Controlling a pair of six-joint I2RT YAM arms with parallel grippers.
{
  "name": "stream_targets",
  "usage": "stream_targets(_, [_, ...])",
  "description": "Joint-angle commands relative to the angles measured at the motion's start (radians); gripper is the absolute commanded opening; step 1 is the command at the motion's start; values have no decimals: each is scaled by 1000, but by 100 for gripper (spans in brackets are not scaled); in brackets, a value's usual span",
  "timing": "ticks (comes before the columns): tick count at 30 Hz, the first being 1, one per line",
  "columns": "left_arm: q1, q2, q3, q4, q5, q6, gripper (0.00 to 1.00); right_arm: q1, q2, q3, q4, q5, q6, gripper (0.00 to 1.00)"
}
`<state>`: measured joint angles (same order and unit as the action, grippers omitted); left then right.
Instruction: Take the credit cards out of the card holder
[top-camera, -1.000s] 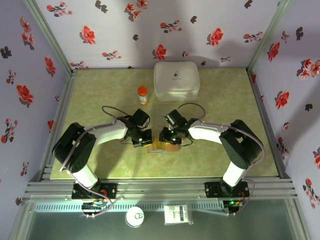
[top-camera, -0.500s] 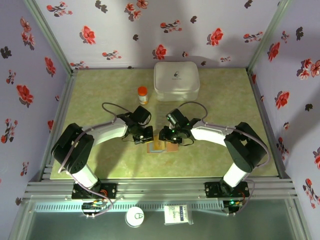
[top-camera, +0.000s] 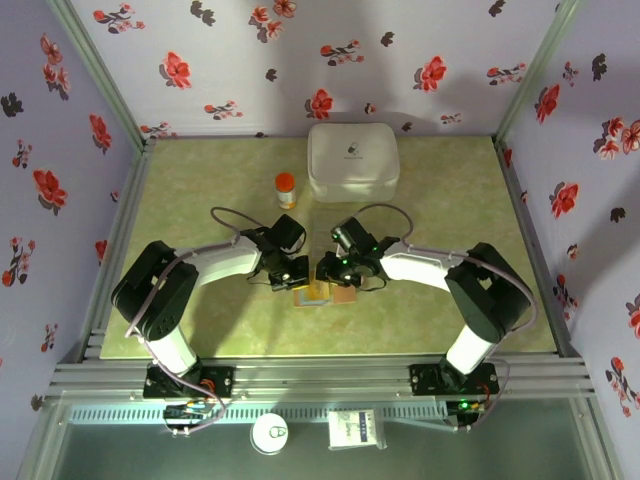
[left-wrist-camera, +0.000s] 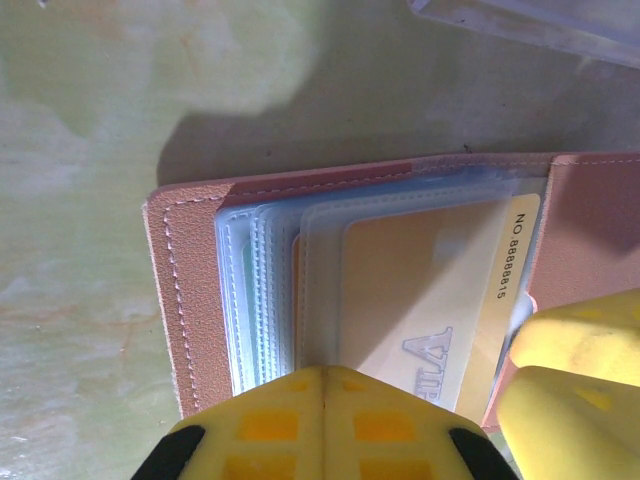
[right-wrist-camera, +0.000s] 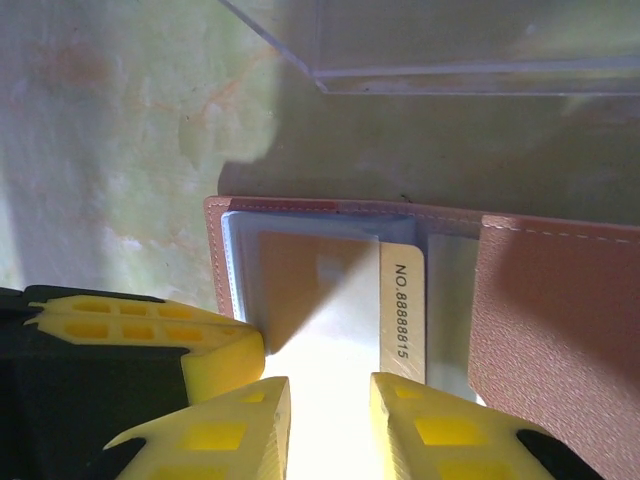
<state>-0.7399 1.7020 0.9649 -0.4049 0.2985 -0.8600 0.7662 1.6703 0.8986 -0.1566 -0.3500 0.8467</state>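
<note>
While your shut left hand (left-wrist-camera: 322, 398) rests on the brown folding card holder (left-wrist-camera: 185, 300), your narrow right hand (right-wrist-camera: 328, 395) is over the orange-yellow credit card (right-wrist-camera: 400, 300); it is not yet out.

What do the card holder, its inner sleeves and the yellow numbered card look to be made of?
The card holder looks like brown leather or an imitation: a grained matte skin with a stitched edge. The inner sleeves look like soft clear plastic, glossy, with ribbed welded seams. The yellow card is probably stiff plastic, smooth and faintly shiny with a printed number, though coated card stock cannot be ruled out.
</note>
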Motion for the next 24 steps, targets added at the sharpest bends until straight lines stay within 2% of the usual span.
stream_targets(1, [-6, 15, -6, -35, -20, 21, 0, 0, 30, -8, 23, -29, 6, 27])
stream_targets(5, [-6, 10, -2, -41, -24, 24, 0, -2, 49, -6, 14, -22, 12, 28])
stream_targets(12, [-6, 5, -2, -48, -30, 25, 0, 0, 21, 5, -83, 65, -10, 29])
stream_targets(24, [-6, -24, 20, -60, -34, 30, 0, -2, -35, -10, -40, 31, -10, 35])
